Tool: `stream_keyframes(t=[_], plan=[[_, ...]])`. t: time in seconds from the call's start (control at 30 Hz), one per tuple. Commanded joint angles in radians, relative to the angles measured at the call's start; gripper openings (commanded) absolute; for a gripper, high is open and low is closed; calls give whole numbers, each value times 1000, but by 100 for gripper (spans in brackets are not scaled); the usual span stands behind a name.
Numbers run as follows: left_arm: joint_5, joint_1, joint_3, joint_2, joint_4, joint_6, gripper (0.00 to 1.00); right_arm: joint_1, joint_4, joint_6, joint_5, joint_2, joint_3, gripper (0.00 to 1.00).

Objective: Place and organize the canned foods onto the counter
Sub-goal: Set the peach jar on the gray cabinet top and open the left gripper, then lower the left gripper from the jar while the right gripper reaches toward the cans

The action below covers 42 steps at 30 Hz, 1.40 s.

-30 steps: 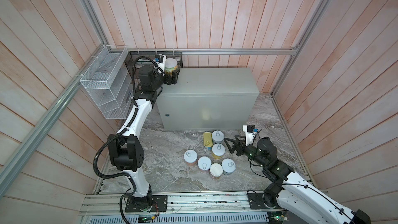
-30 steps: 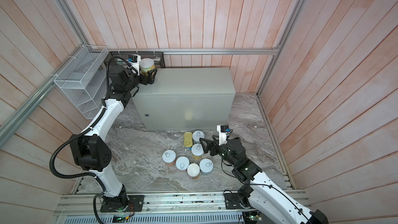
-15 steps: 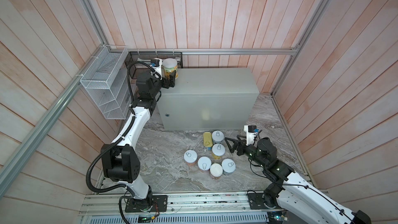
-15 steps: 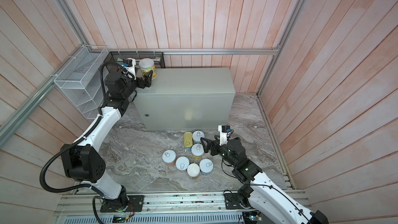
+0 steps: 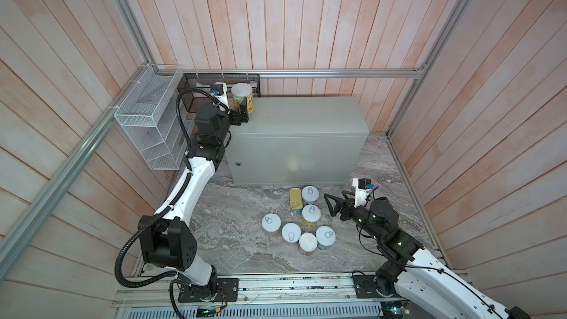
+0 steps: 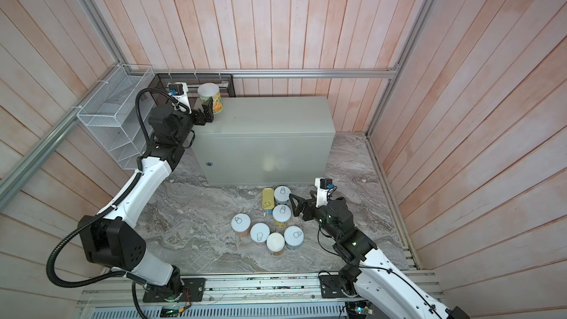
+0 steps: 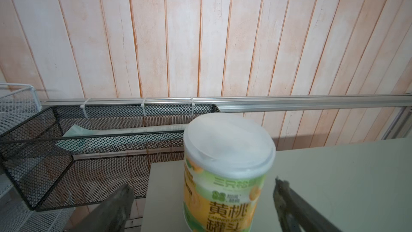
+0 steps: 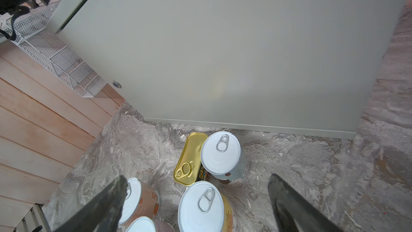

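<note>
In both top views a white-lidded, yellow-green labelled can (image 5: 242, 99) stands upright on the far left corner of the plain grey metal box counter (image 5: 294, 118), while six short round cans (image 5: 311, 214) and a flat gold oblong tin (image 5: 295, 198) cluster on the marbled stone floor (image 5: 239, 219) near its front. In the left wrist view the left gripper (image 7: 201, 194) is spread wide, its jaws flanking that can without touching it. In the right wrist view the right gripper (image 8: 197, 186) is spread wide too, just right of the floor cluster.

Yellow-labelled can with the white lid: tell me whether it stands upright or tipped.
Upright: the yellow-labelled can stands on the grey metal box, sides vertical, white lid facing up.
</note>
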Motion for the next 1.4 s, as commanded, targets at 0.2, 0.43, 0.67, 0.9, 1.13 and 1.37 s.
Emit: stream_keyframes(t=[0.2,0.43,0.67,0.9,1.13,1.37], plan=[[-199,-92,-121,-218,-124,-16,100,-10,-85,-24,-6,-41,-8,98],[-136,-118,-204,-365,-330,-48,100,-13,-121,-30,27,-19,-14,98],[-78,-125,-368,-534,-459,-142,100,29,-110,-53,-38,95,31,97],[-26,-125,-533,-635,-512,-195,100,217,-131,-71,83,272,141,96],[4,-125,-615,-645,-537,-208,100,351,-96,-65,57,446,247,93],[-9,-120,-620,-642,-556,-203,100,374,-22,-119,-2,605,279,93]])
